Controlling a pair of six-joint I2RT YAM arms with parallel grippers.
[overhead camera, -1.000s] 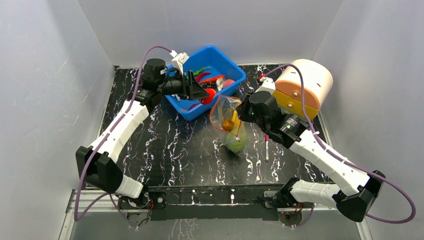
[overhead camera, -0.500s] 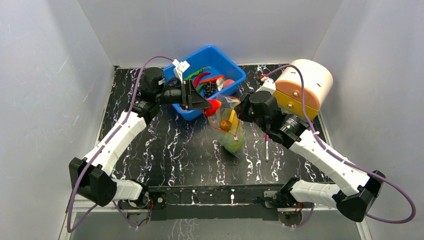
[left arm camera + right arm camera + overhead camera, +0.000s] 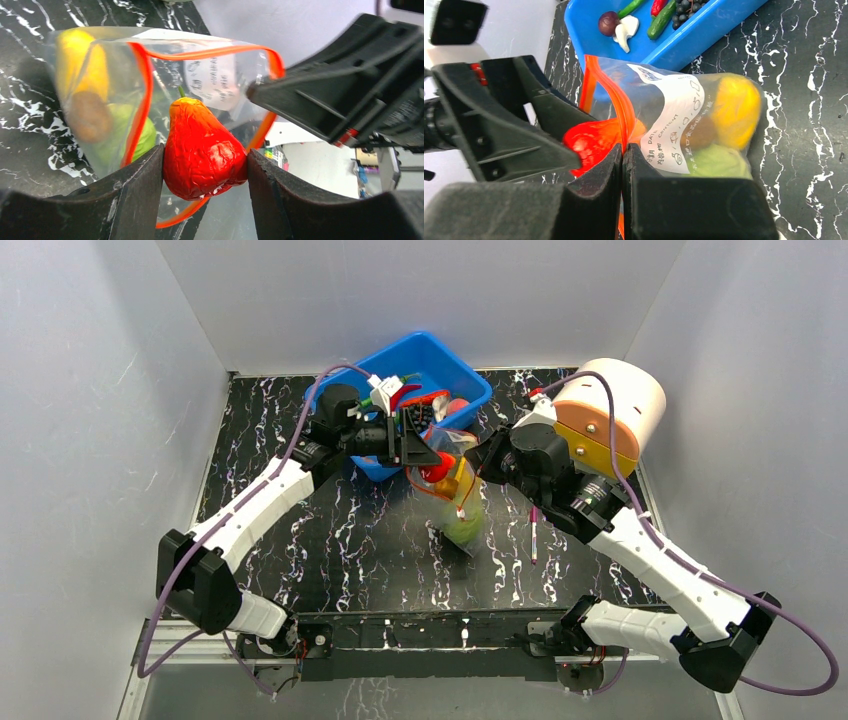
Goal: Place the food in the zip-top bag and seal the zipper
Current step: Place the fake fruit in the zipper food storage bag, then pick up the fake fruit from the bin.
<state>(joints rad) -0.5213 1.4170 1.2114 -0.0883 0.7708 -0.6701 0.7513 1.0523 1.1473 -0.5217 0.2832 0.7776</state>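
Note:
My left gripper point(image 3: 205, 165) is shut on a red toy fruit point(image 3: 202, 150) and holds it at the open mouth of the clear zip-top bag point(image 3: 115, 100); in the top view the fruit point(image 3: 436, 469) is at the bag's point(image 3: 462, 502) upper left edge. The red-orange zipper point(image 3: 142, 90) gapes wide. My right gripper point(image 3: 622, 165) is shut on the zipper strip point(image 3: 621, 107) and holds the bag up. Inside the bag lie a yellow piece point(image 3: 736, 110), a brown piece point(image 3: 701, 132) and a green melon point(image 3: 719, 162).
The blue tub point(image 3: 455, 380) behind the bag holds a white mushroom point(image 3: 626, 30), a dark round piece point(image 3: 609, 22), green and red chilies and dark grapes. A pink-capped pen point(image 3: 534, 535) lies right of the bag. A cream and orange cylinder point(image 3: 605, 415) stands at the back right.
My left gripper has carried the red fruit a little way toward the front, at the bag's mouth. My right gripper has kept its hold on the bag.

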